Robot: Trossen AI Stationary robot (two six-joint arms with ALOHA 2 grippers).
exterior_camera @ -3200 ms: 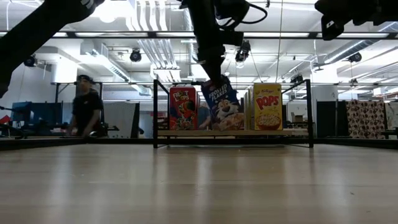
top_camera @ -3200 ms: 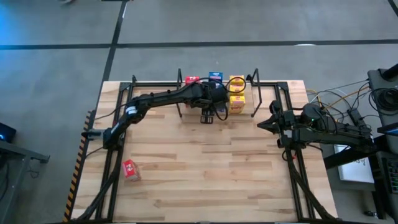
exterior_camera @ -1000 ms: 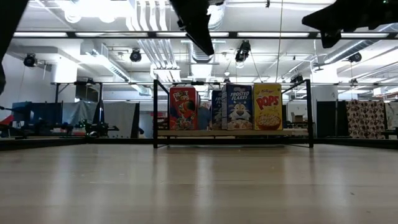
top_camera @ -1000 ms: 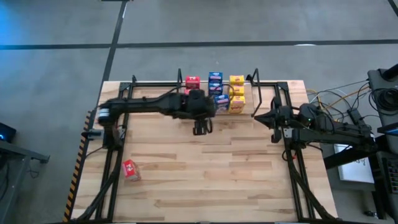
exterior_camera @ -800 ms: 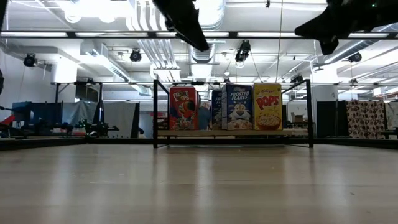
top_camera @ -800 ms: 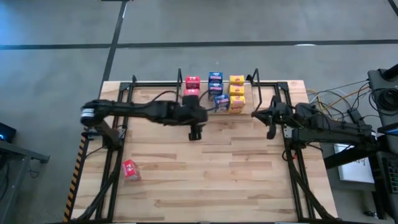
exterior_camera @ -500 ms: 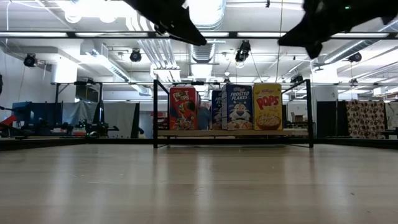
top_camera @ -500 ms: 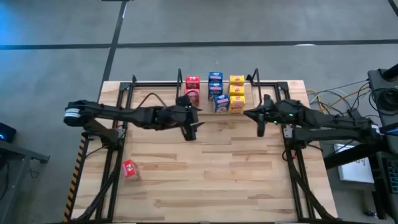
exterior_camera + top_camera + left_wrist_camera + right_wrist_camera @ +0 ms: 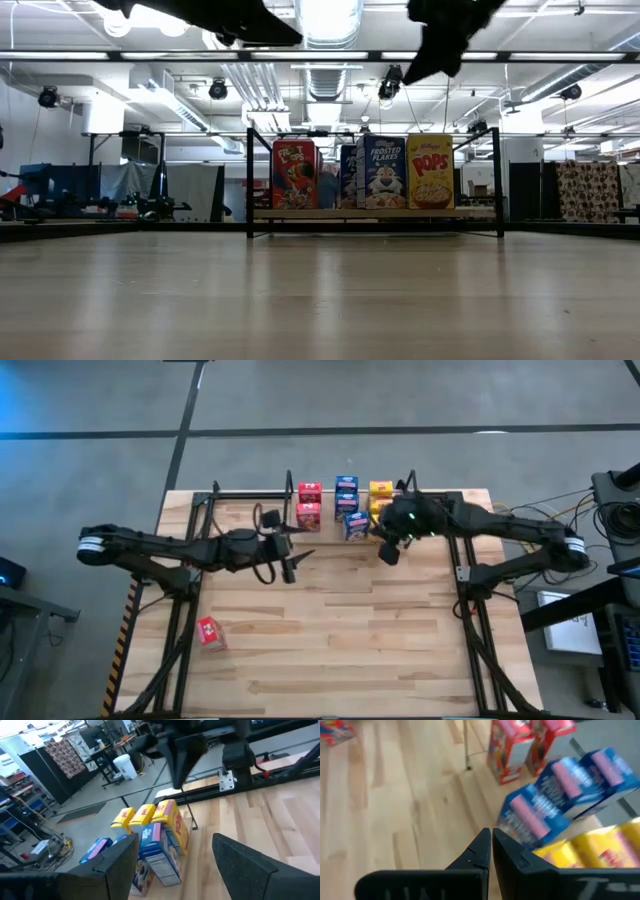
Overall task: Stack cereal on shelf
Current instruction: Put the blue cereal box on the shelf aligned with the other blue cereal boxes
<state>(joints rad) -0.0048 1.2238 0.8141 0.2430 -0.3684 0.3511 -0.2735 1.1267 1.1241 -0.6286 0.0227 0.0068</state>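
The right gripper (image 9: 491,851) has its two fingers pressed together with nothing between them, hovering just in front of the shelf (image 9: 425,494) above the front blue box (image 9: 355,525), which sits askew. The left gripper (image 9: 289,567) has its fingers spread wide and empty, over bare tabletop (image 9: 340,630) left of the shelf front. On the shelf stand two red boxes (image 9: 308,503), three blue ones and the yellow boxes (image 9: 379,490) in rows. One red box (image 9: 208,631) lies alone near the table's left edge, well apart from both arms
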